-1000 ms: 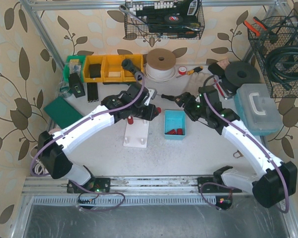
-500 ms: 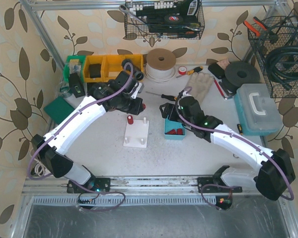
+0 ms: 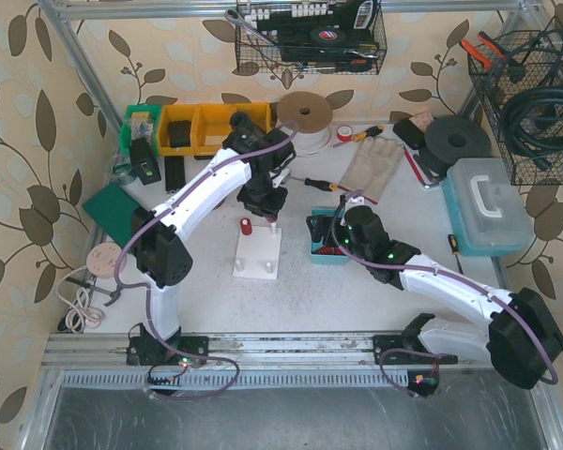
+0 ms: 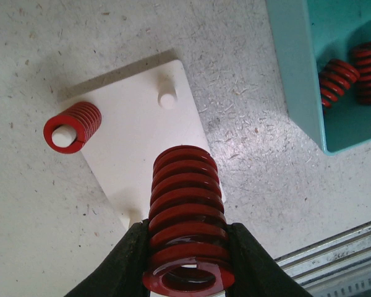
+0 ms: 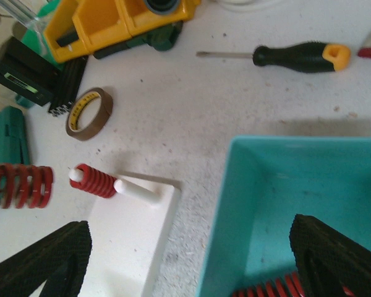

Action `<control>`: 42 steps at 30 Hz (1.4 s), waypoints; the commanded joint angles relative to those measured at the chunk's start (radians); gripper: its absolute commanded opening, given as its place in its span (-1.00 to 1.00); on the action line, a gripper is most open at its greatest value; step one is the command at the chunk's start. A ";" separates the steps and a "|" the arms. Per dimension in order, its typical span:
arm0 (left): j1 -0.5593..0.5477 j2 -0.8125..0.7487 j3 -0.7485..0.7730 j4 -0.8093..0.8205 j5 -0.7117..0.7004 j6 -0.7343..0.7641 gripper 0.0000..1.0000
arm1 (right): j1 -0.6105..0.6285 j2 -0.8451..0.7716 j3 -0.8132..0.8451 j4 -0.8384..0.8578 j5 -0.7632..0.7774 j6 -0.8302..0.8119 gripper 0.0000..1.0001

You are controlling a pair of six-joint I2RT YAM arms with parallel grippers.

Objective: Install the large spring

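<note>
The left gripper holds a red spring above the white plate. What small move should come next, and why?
Probably ease the left gripper across until the large spring sits straight above the bare peg. The spring is clamped in the gripper above the white plate and is on no peg yet. The neighbouring peg already carries a fitted spring, so the bare one looks like the nearest free place.

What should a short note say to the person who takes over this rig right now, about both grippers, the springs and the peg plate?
Left gripper: shut on the large red coil spring, held over the white plastic peg plate, not on a peg yet.
Right gripper: open, empty, above the teal plastic bin, which holds more red springs.
Done: a smaller red spring sits on one corner peg.
Left: probably lower the large spring onto a bare white peg, then release.
</note>
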 commanded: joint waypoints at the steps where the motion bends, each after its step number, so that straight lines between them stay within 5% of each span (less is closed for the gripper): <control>1: 0.013 0.030 0.129 -0.076 -0.003 0.026 -1.00 | 0.006 0.021 0.043 0.017 0.022 -0.006 0.74; 6: 0.014 0.086 0.158 -0.092 0.000 0.029 -1.00 | 0.006 0.034 0.059 -0.010 0.023 0.003 1.00; 42: 0.038 0.227 0.136 -0.046 0.016 0.035 -1.00 | -0.066 0.061 0.014 0.053 -0.056 0.077 0.92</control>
